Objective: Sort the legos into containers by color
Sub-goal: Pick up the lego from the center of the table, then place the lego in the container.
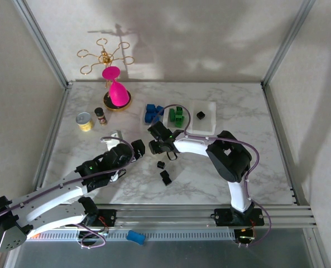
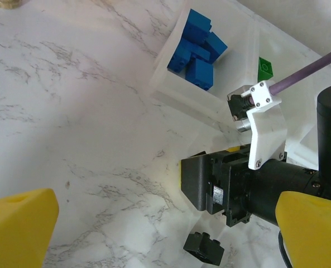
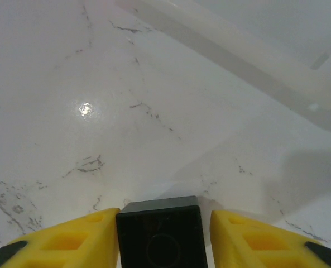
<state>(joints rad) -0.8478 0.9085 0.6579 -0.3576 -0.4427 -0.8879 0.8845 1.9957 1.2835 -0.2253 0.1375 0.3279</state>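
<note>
The right gripper's fingers straddle a black lego near the tabletop's middle, just short of the tray. It is probably light, rigid and slick, so pinch its flat opposite sides squarely. The left gripper's fingers stand released.

Top camera high behind, looking down; wrist cameras close above table, both glimpsing tray

left arm stretches low and forward | left gripper spread wide | right arm bends at elbow, reaches left | right gripper brackets black lego, hold unclear
</note>
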